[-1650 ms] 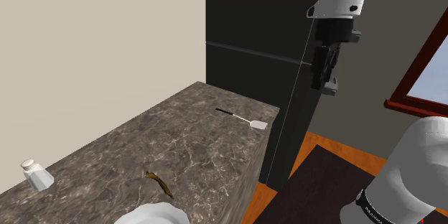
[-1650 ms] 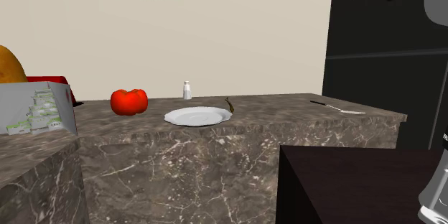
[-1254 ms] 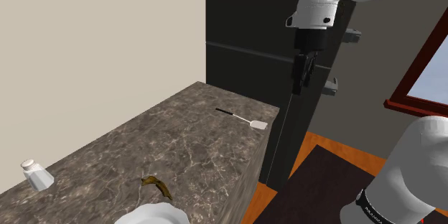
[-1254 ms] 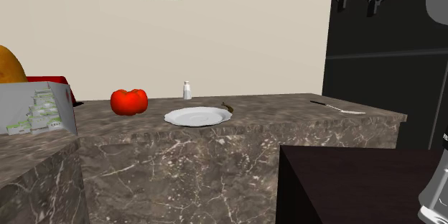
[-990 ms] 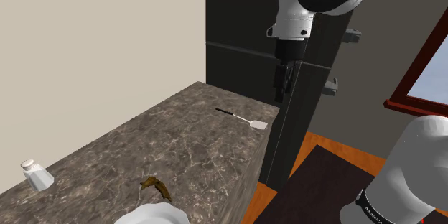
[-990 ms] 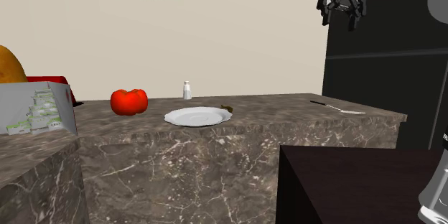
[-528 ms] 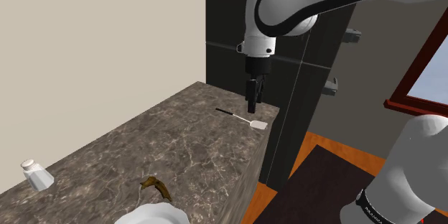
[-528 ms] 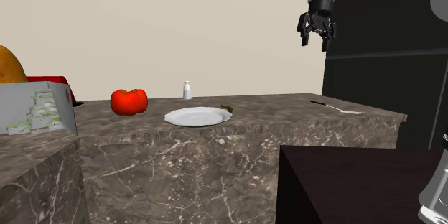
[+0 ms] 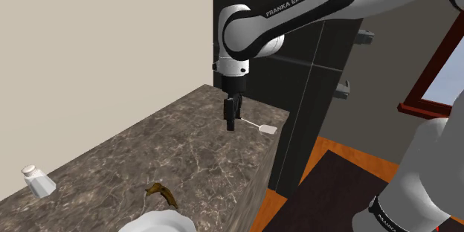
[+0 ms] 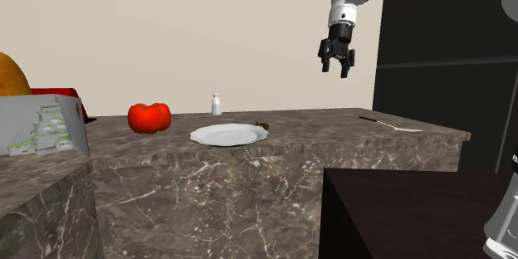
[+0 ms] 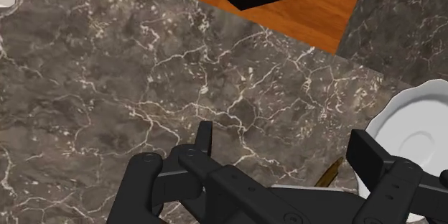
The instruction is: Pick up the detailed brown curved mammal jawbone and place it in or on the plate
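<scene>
Brown and curved, the jawbone (image 9: pixel 161 192) lies flat on the marble counter (image 9: pixel 186 141) just beside the white plate (image 9: pixel 158 223), its long axis slanting along the plate's rim. The gripper (image 9: pixel 231 123) hangs well apart above the counter, jaws spread, holding nothing.

The arm (image 9: pixel 239 36) wears glossy white rounded shells, joined by a black band bearing white FRANKA EMIKA lettering (image 9: pixel 293 4). At four o'clock in the shoulder view, a bulky white link (image 9: pixel 430 175) ends in a black ring (image 9: pixel 384 214) with small white print. The gripper (image 9: pixel 231 126) is all black, boxy and angular.
</scene>
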